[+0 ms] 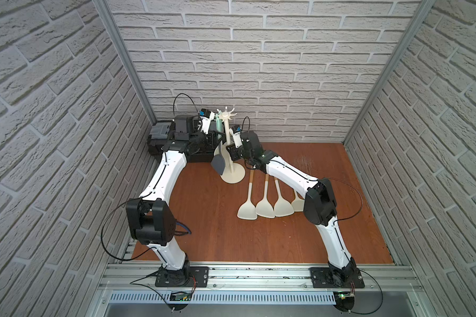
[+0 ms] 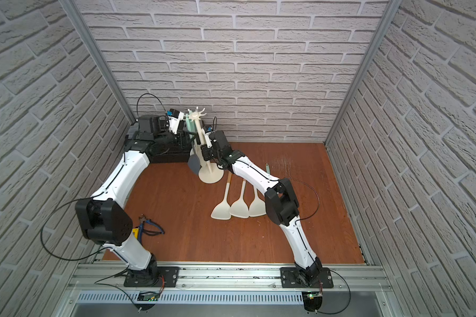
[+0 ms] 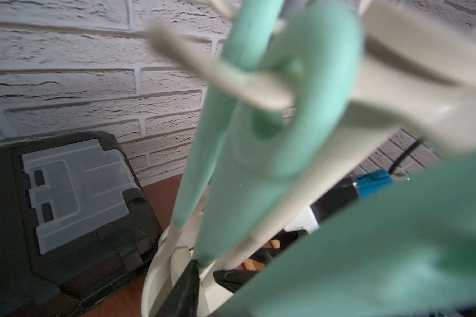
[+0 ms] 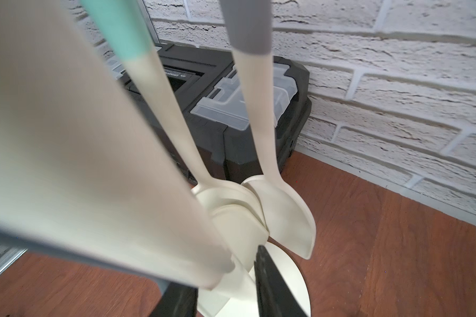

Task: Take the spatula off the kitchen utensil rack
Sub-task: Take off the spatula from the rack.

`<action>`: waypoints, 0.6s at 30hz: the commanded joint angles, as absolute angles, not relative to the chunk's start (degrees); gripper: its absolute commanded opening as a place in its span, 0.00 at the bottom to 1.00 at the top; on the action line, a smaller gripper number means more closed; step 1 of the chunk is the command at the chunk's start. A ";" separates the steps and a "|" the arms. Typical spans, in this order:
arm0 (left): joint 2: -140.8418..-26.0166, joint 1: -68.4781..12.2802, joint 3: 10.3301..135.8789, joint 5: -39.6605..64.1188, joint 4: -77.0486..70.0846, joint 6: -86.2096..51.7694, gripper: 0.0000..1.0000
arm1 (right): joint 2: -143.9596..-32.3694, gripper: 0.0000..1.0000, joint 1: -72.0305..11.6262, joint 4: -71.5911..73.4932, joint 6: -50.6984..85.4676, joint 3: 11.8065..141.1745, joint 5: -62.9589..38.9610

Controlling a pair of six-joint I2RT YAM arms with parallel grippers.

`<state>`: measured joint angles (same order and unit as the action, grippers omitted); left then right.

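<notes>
The cream kitchen utensil rack [image 1: 227,131] [image 2: 201,134] stands at the back of the wooden table [image 1: 204,225]. Green-handled spatulas [image 1: 217,124] [image 3: 259,153] hang by their loops from its crown of hooks [image 3: 231,79]. One has a dark shaft and a grey head [image 1: 218,164] [image 2: 194,164]. My left gripper [image 1: 212,132] [image 2: 183,131] points forward beside those handles just under the crown. A blurred green handle [image 3: 382,247] hides part of its jaws in the left wrist view. My right gripper [image 1: 234,154] [image 2: 206,153] [image 4: 223,274] is lower, with a black finger [image 4: 272,288] on each side of the pole [image 4: 94,164].
A black toolbox [image 1: 160,137] [image 3: 66,214] [image 4: 217,118] sits against the back wall left of the rack. Several cream spatulas [image 1: 264,204] lie fanned on the table under my right arm. Blue-handled pliers [image 2: 150,227] lie near the left arm. Brick walls close three sides.
</notes>
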<state>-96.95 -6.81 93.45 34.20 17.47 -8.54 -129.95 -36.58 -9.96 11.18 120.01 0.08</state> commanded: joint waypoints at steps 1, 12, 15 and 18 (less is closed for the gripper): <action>-95.78 -7.34 92.08 36.17 13.45 -7.69 0.35 | -130.34 0.29 -37.00 -7.76 7.37 121.31 -0.40; -91.80 -7.35 88.62 34.29 13.31 -5.66 0.15 | -129.91 0.03 -37.05 -6.53 5.01 118.08 -0.79; -90.77 -7.30 88.33 33.85 13.64 -5.07 0.03 | -129.42 0.03 -37.03 -5.68 4.73 116.57 -0.79; -90.11 -7.25 88.35 33.66 14.03 -4.79 0.00 | -128.87 0.03 -37.01 -4.64 4.75 114.97 -0.49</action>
<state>-92.18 -7.62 88.95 33.78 16.36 -5.96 -129.75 -36.60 -5.26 5.15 117.40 0.23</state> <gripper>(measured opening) 0.166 0.210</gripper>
